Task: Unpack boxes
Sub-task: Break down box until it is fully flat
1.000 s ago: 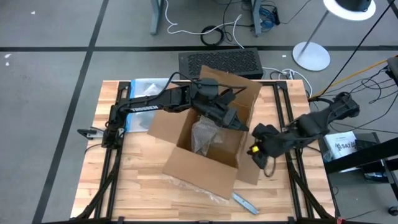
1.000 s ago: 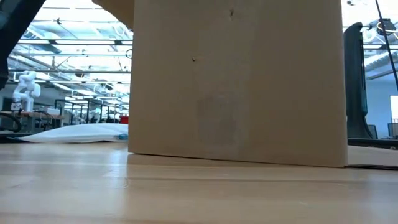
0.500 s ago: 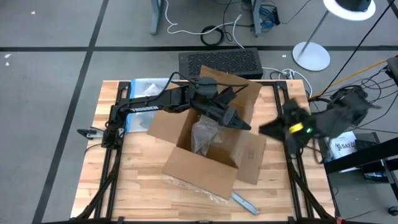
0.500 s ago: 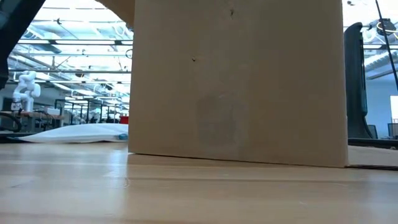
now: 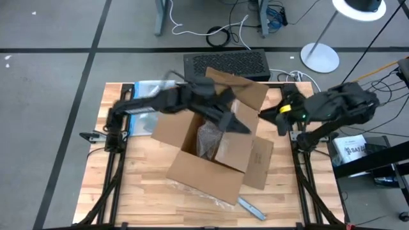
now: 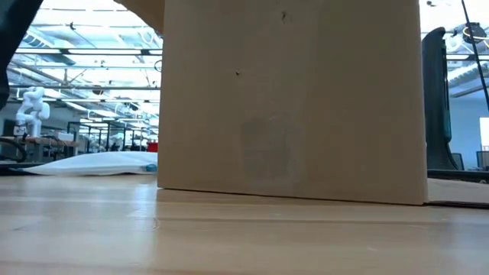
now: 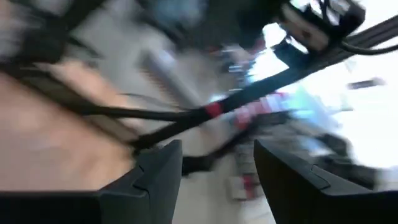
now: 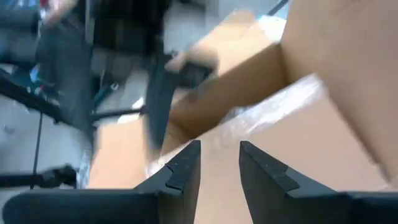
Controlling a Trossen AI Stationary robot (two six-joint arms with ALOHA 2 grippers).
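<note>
The box [image 5: 214, 144] sits open in the middle of the high view, flaps splayed, with a crinkly clear-wrapped bundle [image 5: 209, 137] down inside it. In the low view its plain side wall fills most of the frame, flat on the table [image 5: 144, 191].

The left gripper [image 5: 238, 123] reaches in from the upper left and hangs over the box's open mouth, just up and right of the bundle. Its wrist view shows the two fingers [image 7: 155, 174] spread with nothing between them. The right gripper [image 5: 281, 116] is off the box's right edge, near the upright far flap; its wrist view looks straight at cardboard and a strip of glossy tape, fingers [image 8: 183, 171] slightly parted, most likely gripping the cardboard flap.

What worries me: both arms crowd the same right-hand side of the box. If the right one sweeps inward it could bend the flap and shove the light carton sideways, dragging the bundle out from under the left gripper. The two arms could also knock together over the opening. And the bundle's slick wrap looks likely to slip or bunch if the left fingers pinch only loose film.
</note>
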